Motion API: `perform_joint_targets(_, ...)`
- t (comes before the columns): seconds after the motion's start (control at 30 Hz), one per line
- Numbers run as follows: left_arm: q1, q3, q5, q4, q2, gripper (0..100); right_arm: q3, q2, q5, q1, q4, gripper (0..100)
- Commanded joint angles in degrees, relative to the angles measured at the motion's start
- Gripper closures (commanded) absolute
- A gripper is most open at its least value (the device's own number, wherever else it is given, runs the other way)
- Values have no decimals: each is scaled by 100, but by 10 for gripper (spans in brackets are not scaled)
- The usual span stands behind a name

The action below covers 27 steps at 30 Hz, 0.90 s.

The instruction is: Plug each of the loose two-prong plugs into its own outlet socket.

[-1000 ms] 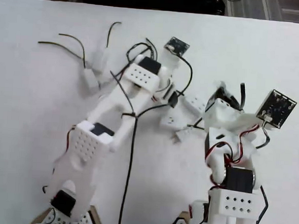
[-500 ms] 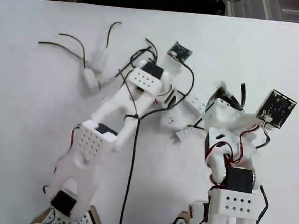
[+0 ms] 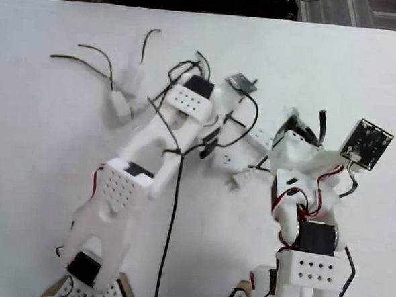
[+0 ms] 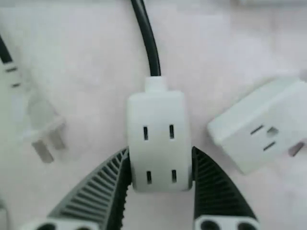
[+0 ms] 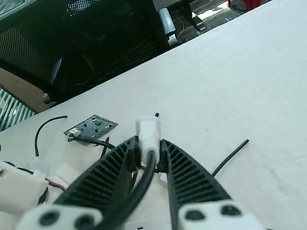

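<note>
Judging by what showed, the job was barely begun, since no plug sat in any socket. The left gripper [image 4: 159, 151] was pinching a white rectangular plastic outlet block [image 4: 158, 139] by its sides, the ribbed dark fingers [image 4: 110, 184] pressed against it. Both slot pairs on the block's face stood empty, and a thick black cord [image 4: 146, 38] ran out of its far end. Just beside it on the white table [image 3: 48, 180] lay a white cube-shaped adapter [image 4: 254, 132], its socket also unfilled. On the block's other side was a loose white two-prong plug [image 4: 41, 127], apart from everything. The right gripper [image 5: 148, 142] was clamped on a small white plug with a black lead [image 5: 147, 129] and held it up off the table, not lined up with any outlet. I could not make out that plug's prongs. In the high view two more pale plugs, [image 3: 120, 105] and [image 3: 134, 77], lay on thin dark wires well apart from both arms. The held plug probably had to be brought to the steadied block first. The loose ones would then each need picking up and seating.
</note>
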Motion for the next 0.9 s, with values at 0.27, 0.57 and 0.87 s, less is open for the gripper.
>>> perform_joint_targets(0.27,-725,-167,-44,905,-1429,978,-141,-31,273,-479,-75,981)
perform_joint_targets(0.57,-804,1793,-44,571,-3248,978,-123,-31,299,-620,-75,981)
perform_joint_targets(0.87,-901,5512,9,-1371,-5710,978,-114,-31,299,-673,-75,981)
